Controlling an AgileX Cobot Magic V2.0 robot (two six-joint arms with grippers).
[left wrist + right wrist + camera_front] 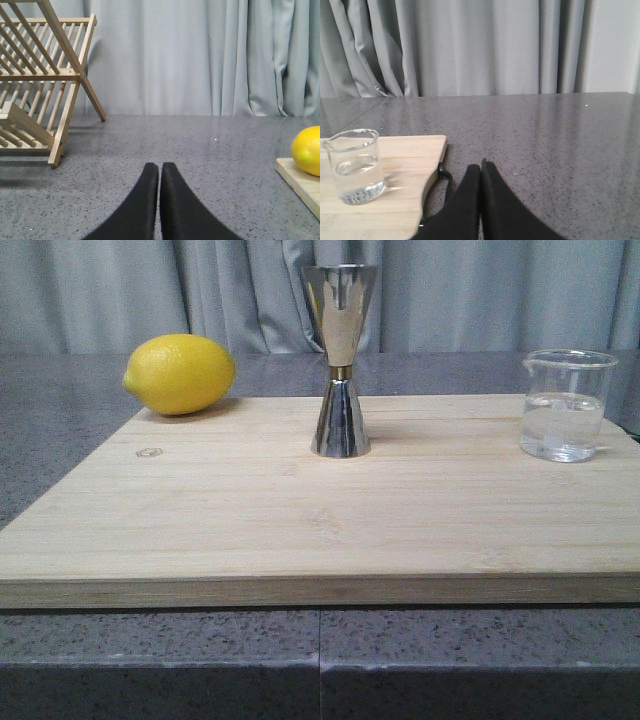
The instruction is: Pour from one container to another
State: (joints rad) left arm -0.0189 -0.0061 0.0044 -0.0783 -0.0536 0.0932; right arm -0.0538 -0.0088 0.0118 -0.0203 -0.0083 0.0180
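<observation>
With both grippers pressed together and empty, grasp the fragile, slippery, half-full clear glass beaker [566, 405] at frame right around its mid-wall.

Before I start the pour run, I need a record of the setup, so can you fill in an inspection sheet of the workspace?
Surface: pale wooden cutting board lying flat on a grey speckled stone counter.
Job's things: small clear glass beaker, upright at the board's right edge, partly filled with clear liquid; tall polished steel hourglass jigger, upright mid-board, well apart from it.
Clutter: yellow lemon at the board's far left corner; wooden slatted dish rack on the counter farther left.
Grippers: left gripper and right gripper both shut, empty, off the board.
Cables: nothing seen.
Surroundings: grey pleated curtain behind the counter.
</observation>
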